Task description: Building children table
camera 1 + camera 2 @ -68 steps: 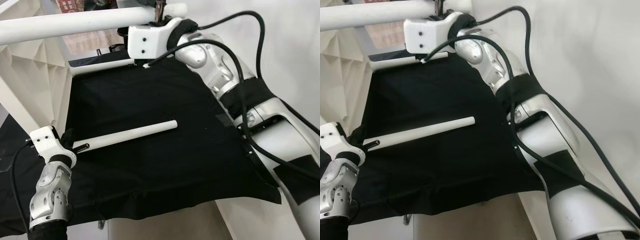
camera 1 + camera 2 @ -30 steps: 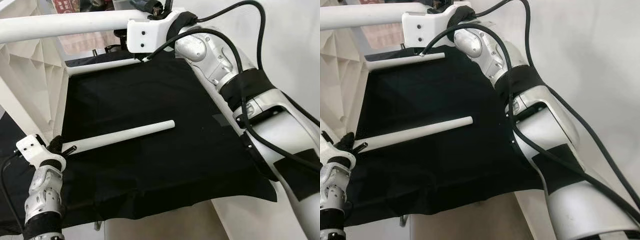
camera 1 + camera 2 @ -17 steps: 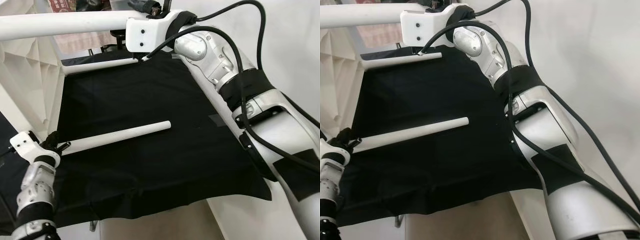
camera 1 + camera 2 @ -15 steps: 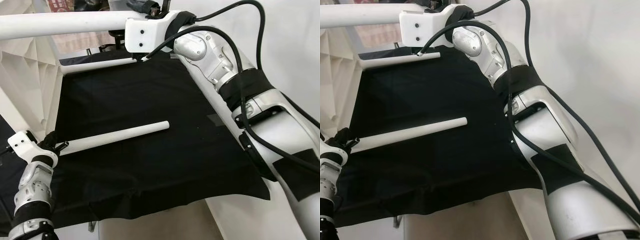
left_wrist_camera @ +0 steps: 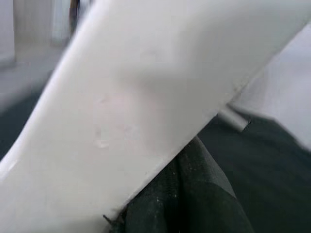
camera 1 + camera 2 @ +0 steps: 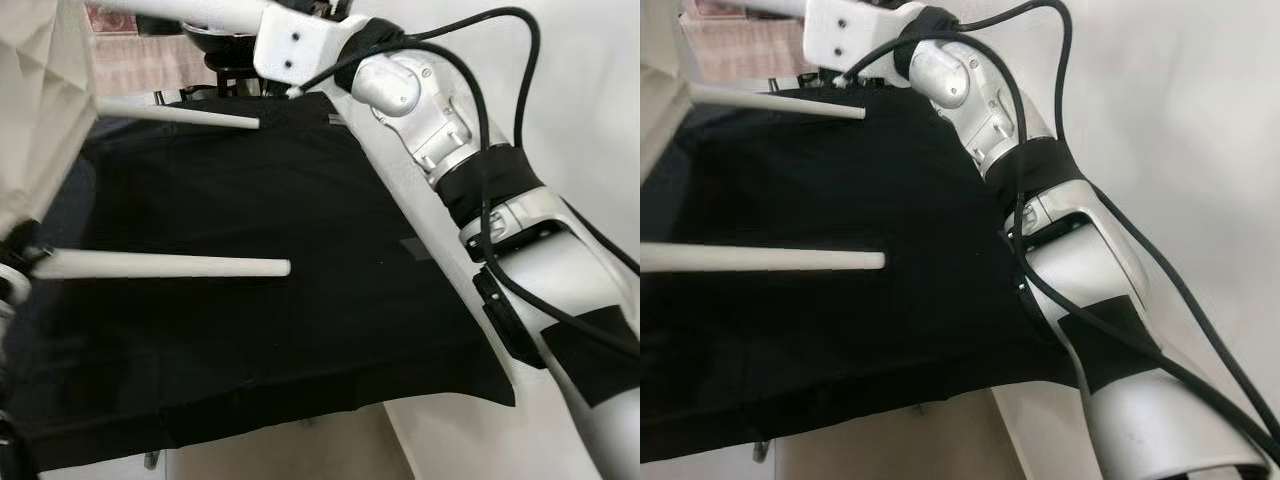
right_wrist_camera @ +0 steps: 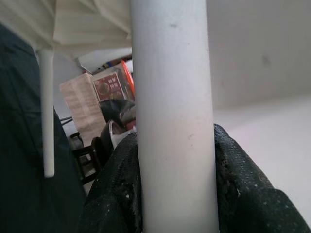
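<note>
A white children's table lies on its side, its ribbed underside (image 6: 40,100) at the far left. Three round white legs stick out to the right over a black cloth (image 6: 250,330). My right gripper (image 7: 172,160) is shut on the top leg (image 7: 170,97), with black fingers (image 7: 116,194) pressed on both sides; the right arm (image 6: 430,110) reaches up to it. My left gripper (image 5: 160,160) is shut against the lower leg (image 6: 170,266) near its base at the left edge, both black fingers (image 5: 194,199) under the leg. The middle leg (image 6: 180,114) is free.
The black cloth covers a low surface whose front edge (image 6: 300,410) hangs over a pale floor. A white wall (image 6: 580,90) stands close on the right. Chairs and boxes (image 7: 112,97) sit far behind the table.
The table has shifted. The lower leg, tilted up to the right before, now lies level and further left. My left wrist has slid off to the left edge. My right grip is unchanged.
</note>
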`<state>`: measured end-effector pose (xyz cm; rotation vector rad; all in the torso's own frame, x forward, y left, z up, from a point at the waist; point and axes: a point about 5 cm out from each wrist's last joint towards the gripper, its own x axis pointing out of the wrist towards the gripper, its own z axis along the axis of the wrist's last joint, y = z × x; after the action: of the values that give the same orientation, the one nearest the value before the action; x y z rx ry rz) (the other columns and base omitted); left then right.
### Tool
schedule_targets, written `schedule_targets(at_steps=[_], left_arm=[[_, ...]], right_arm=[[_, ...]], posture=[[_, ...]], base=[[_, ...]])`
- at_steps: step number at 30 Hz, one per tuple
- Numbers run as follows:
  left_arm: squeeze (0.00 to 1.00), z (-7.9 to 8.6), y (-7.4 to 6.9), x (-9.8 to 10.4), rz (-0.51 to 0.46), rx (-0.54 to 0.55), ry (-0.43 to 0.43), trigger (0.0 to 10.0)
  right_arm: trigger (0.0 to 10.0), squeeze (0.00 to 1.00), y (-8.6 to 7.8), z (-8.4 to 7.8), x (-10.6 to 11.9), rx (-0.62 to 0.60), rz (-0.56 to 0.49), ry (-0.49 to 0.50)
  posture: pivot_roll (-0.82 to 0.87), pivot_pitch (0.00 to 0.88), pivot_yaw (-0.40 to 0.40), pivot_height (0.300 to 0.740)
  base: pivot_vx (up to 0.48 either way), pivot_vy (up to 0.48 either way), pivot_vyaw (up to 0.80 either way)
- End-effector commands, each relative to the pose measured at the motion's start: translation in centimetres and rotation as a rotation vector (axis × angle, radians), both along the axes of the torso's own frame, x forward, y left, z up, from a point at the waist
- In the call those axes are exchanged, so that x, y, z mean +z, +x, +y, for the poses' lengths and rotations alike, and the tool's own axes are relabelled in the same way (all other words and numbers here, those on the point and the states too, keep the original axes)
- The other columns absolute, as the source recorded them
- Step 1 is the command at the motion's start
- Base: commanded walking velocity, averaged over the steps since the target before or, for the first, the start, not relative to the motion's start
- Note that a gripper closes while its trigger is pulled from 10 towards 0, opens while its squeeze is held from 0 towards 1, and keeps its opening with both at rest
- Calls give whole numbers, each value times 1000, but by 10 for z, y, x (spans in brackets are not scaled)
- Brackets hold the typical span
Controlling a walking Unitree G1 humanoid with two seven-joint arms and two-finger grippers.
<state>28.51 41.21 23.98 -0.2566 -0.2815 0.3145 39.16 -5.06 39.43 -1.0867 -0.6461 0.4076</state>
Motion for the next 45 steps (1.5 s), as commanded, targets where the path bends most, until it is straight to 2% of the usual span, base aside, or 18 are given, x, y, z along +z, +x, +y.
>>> schedule_targets(at_steps=[1,3,4,7,8,10,12,15,19,23,24,25,26,27,28,37,38,45], left_arm=[[0,38,-35,45,-77,168,57,10000],[0,32,-37,112,-177,110,183,10000],[0,32,-37,112,-177,110,183,10000],[0,2,-37,190,-294,-10,344,10000],[0,2,-37,190,-294,-10,344,10000],[0,-16,-32,210,-328,-77,388,10000],[0,-27,-27,215,-335,-124,400,10000],[0,-64,-5,198,-292,-301,423,10000],[0,-81,5,172,-237,-397,389,10000],[0,-103,18,119,-136,-516,268,10000],[0,-113,20,98,-94,-542,245,10000],[0,-113,20,98,-94,-542,245,10000],[0,-123,21,80,-66,-565,219,10000],[0,-130,21,69,-50,-576,206,10000],[0,-134,20,59,-33,-572,200,10000],[0,-137,6,28,26,-505,178,10000],[0,-140,1,17,55,-477,206,10000],[0,-158,-8,-17,123,-366,185,10000]], right_arm=[[0,0,28,-86,-33,-321,227,233],[0,0,31,-83,-61,-288,360,336],[0,0,31,-83,-61,-288,360,336],[0,0,27,-53,-126,-175,632,440],[0,0,27,-53,-126,-175,632,440],[0,0,18,-32,-159,-120,749,445],[0,0,12,-18,-173,-89,797,448],[0,0,-8,18,-196,-5,873,442],[0,0,-13,23,-200,5,867,413],[0,0,-18,22,-210,-7,866,366],[10000,0,-19,19,-213,-27,866,369],[10000,0,-19,19,-213,-27,866,369],[10000,102,-20,17,-214,-17,866,383],[10000,102,-21,16,-215,-9,868,395],[10000,1000,-22,14,-215,3,885,429],[10000,1000,-28,-18,-208,60,883,560],[10000,1000,-35,-36,-216,40,901,559],[10000,1000,-68,-62,-235,-1,974,566]], posture=[[-65,104,35,740],[-42,99,38,740],[-42,99,38,740],[-22,95,48,740],[-22,95,48,740],[-10,101,55,740],[-2,95,61,740],[5,98,71,740],[0,102,76,740],[-10,103,76,740],[-14,105,78,740],[-14,105,78,740],[-18,106,77,740],[-18,104,77,740],[-18,101,74,740],[-35,101,67,740],[-40,98,67,740],[-59,91,60,740]], base=[[0,0,0],[0,0,0],[0,0,0],[0,0,0],[0,0,0],[0,0,0],[0,0,0],[0,0,0],[0,0,0],[0,0,0],[0,0,0],[0,0,0],[0,0,0],[0,0,0],[0,0,0],[0,0,0],[0,0,0],[0,0,0]])
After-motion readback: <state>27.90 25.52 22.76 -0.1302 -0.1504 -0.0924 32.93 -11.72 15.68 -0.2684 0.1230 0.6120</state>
